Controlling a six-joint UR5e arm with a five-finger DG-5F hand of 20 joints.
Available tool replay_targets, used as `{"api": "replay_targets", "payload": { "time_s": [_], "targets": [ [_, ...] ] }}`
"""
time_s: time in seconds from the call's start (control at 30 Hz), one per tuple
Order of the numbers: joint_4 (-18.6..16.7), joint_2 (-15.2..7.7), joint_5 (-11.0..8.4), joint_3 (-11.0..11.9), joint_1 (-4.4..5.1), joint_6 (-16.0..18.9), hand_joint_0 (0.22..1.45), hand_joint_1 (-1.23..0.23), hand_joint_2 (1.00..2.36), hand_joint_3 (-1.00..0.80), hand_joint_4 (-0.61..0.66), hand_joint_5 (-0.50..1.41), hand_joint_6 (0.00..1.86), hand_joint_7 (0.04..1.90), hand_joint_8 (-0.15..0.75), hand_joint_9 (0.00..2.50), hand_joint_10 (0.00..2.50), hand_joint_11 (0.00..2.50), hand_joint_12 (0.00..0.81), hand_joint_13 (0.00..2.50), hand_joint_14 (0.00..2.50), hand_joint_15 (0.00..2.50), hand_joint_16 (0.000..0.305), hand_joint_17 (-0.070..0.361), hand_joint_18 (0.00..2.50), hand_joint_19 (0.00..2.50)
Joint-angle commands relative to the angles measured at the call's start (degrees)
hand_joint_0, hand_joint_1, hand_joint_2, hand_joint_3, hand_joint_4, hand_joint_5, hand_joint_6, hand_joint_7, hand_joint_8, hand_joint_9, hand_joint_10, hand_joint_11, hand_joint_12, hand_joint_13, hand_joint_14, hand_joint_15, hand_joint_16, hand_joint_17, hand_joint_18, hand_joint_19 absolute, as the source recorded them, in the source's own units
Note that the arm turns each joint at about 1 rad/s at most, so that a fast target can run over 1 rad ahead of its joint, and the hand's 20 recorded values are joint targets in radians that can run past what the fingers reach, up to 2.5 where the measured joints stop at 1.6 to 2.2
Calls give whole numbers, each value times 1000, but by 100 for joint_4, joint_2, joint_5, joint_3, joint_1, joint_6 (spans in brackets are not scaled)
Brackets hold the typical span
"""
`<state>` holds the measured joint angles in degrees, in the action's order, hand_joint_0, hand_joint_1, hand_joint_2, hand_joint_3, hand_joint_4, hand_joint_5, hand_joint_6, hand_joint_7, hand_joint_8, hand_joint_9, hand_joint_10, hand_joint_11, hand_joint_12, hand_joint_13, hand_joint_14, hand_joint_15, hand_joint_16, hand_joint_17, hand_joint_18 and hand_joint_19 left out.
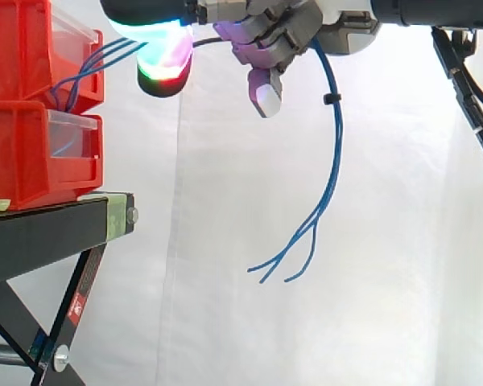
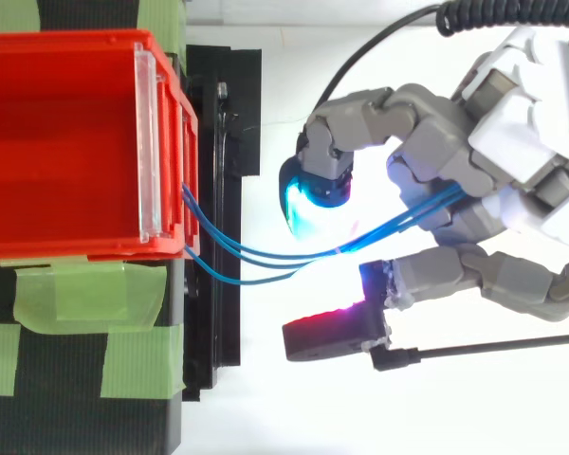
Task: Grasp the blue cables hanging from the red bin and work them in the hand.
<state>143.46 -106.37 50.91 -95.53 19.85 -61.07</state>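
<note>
Thin blue cables (image 2: 266,254) leave the front of the lower red bin and run right into my hand (image 2: 455,161). In the side view the hand (image 1: 290,32) sits at the top, level with the upper bin (image 1: 16,48). Its fingers are curled round the cables. One glowing fingertip (image 1: 165,56) points toward the bin. Behind the hand the cables (image 1: 332,161) drop in a long curve, bound by a small black tie (image 1: 330,99), and their loose ends fan out in mid-air at lower centre.
The lower red bin (image 1: 24,161) sits under the upper one on the black stand (image 1: 48,233). Green tape (image 2: 85,294) holds the bin to the stand. A white curtain lies behind, with open air below and to the right of the hand.
</note>
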Motion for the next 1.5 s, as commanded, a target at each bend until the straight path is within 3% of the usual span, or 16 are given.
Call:
{"api": "replay_targets", "payload": {
  "time_s": [0.0, 0.3, 0.43, 0.47, 0.8, 0.97, 1.1, 1.17, 1.33, 1.47],
  "targets": [
    [-2, 2, -125, -1, 54, 113, 974, -633, 1018, -555, 249, -48, 995, 1074, 350, 1601, 2500, 2500, 470, 1747, 2500, 1461, 186, 139, 2483, 559],
    [-19, -6, -160, -1, 169, 121, 976, -631, 1018, -553, 250, -51, 994, 1076, 350, 1601, 2500, 2500, 470, 1747, 2500, 1461, 186, 139, 2483, 559],
    [33, -94, -143, -1, 169, 157, 979, -631, 1018, -555, 245, -51, 996, 1067, 350, 1601, 2500, 2500, 470, 1747, 2500, 1461, 186, 139, 2483, 559],
    [16, -226, -143, -1, 160, 236, 979, -631, 1018, -555, 248, -51, 996, 1068, 350, 1601, 2500, 2500, 470, 1747, 2500, 1461, 186, 139, 2483, 559],
    [51, -270, -99, -1, 107, 359, 981, -634, 1023, -372, 257, -52, 947, 1067, 350, 1601, 2500, 2500, 470, 1747, 2500, 1461, 186, 139, 2483, 559],
    [121, -270, -20, -1, 89, 359, 1009, -589, 1025, -154, 270, -20, 828, 1046, 350, 1601, 2500, 2500, 470, 1747, 2500, 1461, 186, 139, 2483, 559],
    [121, -270, 33, -1, 72, 359, 1030, -558, 1019, 53, 269, 143, 408, 1220, 350, 1601, 2500, 2500, 470, 1747, 2500, 1461, 186, 139, 2483, 559],
    [121, -270, 51, -1, 63, 359, 1034, -564, 1009, 155, 288, 165, 369, 1214, 350, 1601, 2500, 2500, 470, 1747, 2500, 1461, 186, 139, 2483, 559],
    [121, -261, 51, 8, 54, 359, 998, -561, 1080, 180, 296, 253, 37, 1330, 350, 1601, 2500, 2500, 470, 1747, 2500, 1461, 186, 139, 2483, 559],
    [121, -270, 51, 8, 54, 359, 1016, -584, 1060, 247, 305, 258, 1, 1328, 350, 1601, 2500, 2500, 470, 1747, 2500, 1461, 186, 139, 2483, 559]
  ]
}}
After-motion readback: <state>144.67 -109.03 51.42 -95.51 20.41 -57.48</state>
